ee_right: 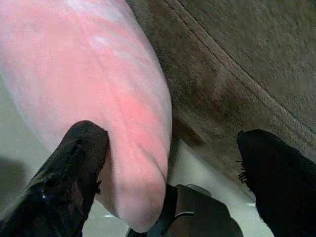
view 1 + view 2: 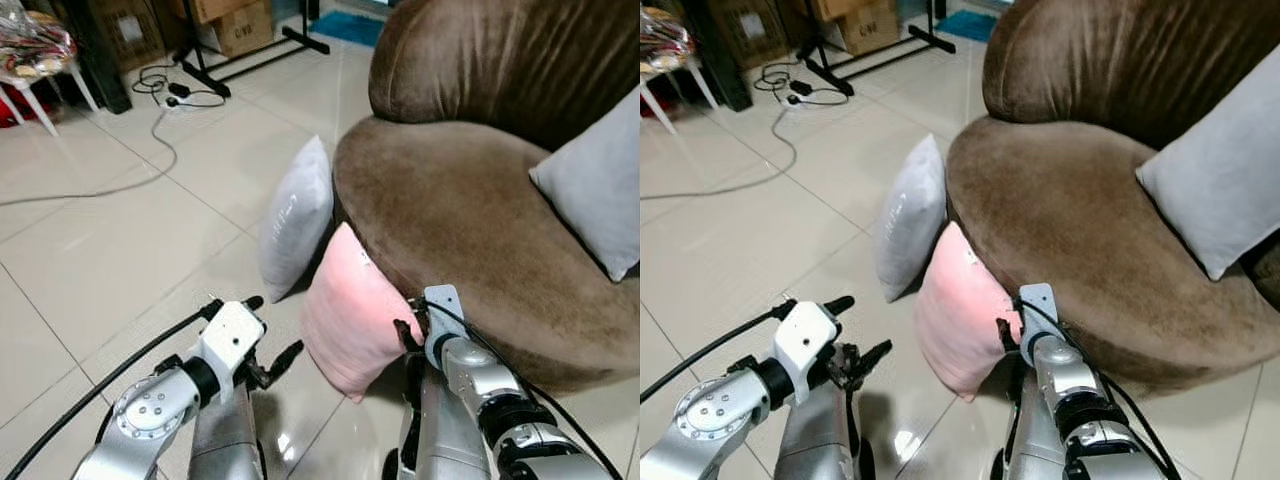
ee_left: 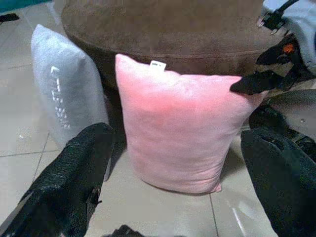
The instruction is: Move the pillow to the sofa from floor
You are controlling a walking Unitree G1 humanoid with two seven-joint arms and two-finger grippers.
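A pink pillow [image 2: 345, 320] stands on its edge on the tiled floor, leaning against the front of the brown sofa [image 2: 460, 200]. My left gripper [image 2: 268, 332] is open a short way to the pillow's left, facing its broad side [image 3: 173, 133]. At the pillow's upper right corner, beside the sofa's edge, my right gripper [image 2: 408, 338] is open too. In the right wrist view one finger [image 1: 79, 153] presses on the pillow's face [image 1: 98, 74], while the other finger [image 1: 276, 168] is out by the sofa.
A grey pillow [image 2: 295, 215] leans on the sofa just left of the pink one. Another grey cushion [image 2: 600, 180] rests on the sofa seat at the right. Cables [image 2: 160, 130], a stand base [image 2: 250, 60], cardboard boxes [image 2: 235, 20] and a white stool [image 2: 35, 60] lie farther back.
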